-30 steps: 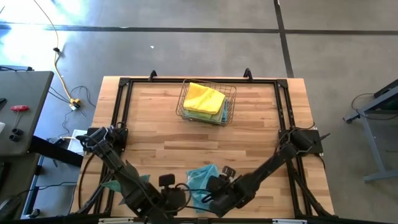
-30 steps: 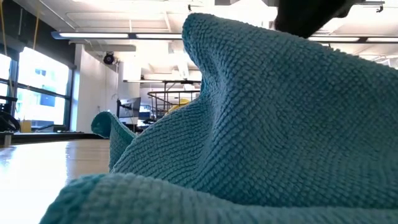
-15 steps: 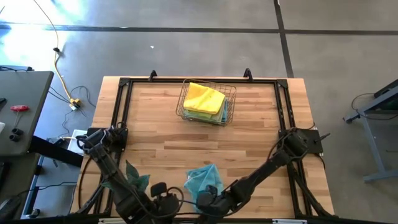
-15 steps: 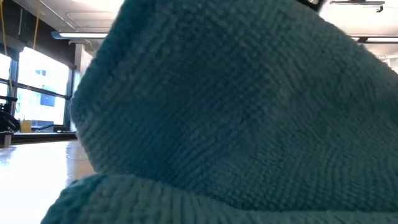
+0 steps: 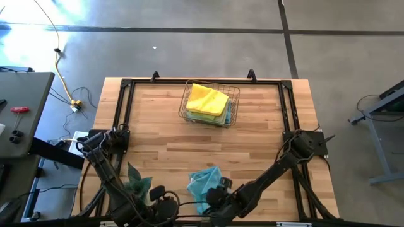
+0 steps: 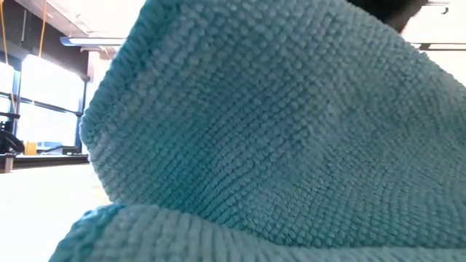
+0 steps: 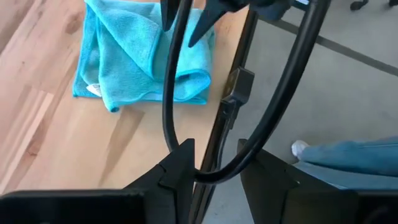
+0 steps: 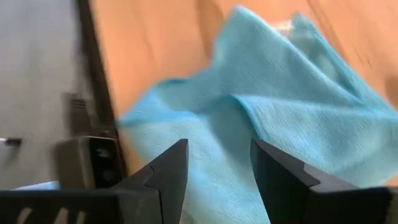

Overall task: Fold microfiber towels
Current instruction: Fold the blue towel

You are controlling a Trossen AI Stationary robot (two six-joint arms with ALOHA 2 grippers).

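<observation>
A light blue microfiber towel (image 5: 205,181) lies loosely bunched on the wooden table near its front edge, with one side folded over (image 7: 143,56). In the low view it fills the picture (image 6: 277,145). My right gripper (image 8: 214,162) is open, its fingers pointing down over the towel's near part (image 7: 186,22). My left gripper (image 7: 214,165) is open with nothing between its fingers, to the towel's left and over the table's front rail. More towels, a yellow one on top (image 5: 207,99), lie in the wire basket (image 5: 235,107) at the far side. My right gripper's open fingers (image 8: 177,158) stand over the blue towel (image 8: 273,99), coming from above at a slant. I cannot tell whether they touch the cloth.
A crumpled green cloth lies at the front left beside my left arm. The black frame rail (image 7: 229,102) runs along the table's front edge, and a black cable (image 7: 174,81) loops in front of my left gripper. A person's leg (image 7: 354,158) shows beyond the edge.
Both grippers have gone toward the table's left and near edges, and the left has rolled about its own line. Both stay open. The towel's near part, which stood in a narrow peak before the low camera, now spreads broad across that view.
</observation>
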